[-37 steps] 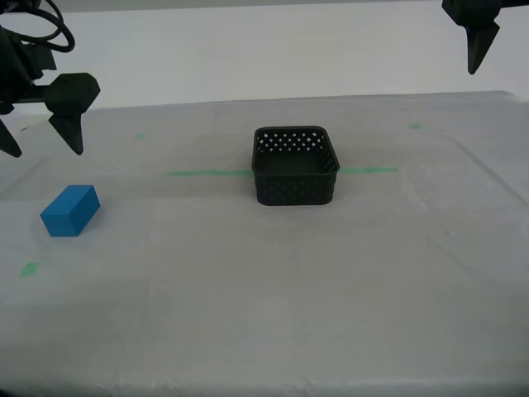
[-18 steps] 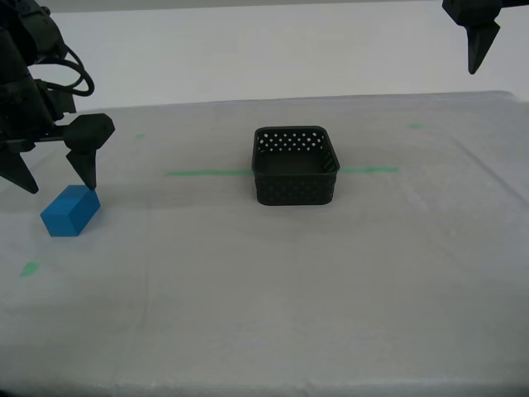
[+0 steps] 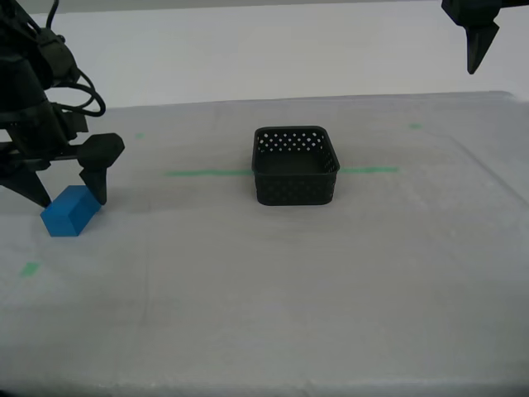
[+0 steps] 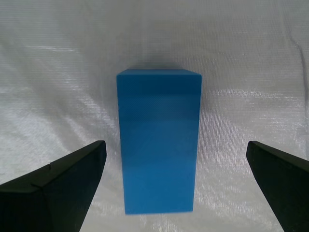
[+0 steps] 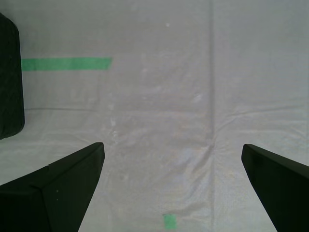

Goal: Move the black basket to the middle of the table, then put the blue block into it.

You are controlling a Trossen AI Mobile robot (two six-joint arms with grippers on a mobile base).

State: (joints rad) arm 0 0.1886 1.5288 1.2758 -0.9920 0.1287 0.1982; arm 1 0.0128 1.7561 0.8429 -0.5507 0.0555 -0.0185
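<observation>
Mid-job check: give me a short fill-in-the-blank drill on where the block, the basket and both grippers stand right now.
1. My second gripper is open, straddling the ____ block.
2. The black basket holds ____.
3. The basket sits across a thin ____ tape line.
4. My first gripper is open above the bare ____.

Missing words: blue; nothing; green; table

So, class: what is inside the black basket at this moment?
The black basket shows only its own perforated far wall and dark interior; no block is visible inside. Its floor is partly hidden by the near wall. The blue block lies on the table.
</observation>
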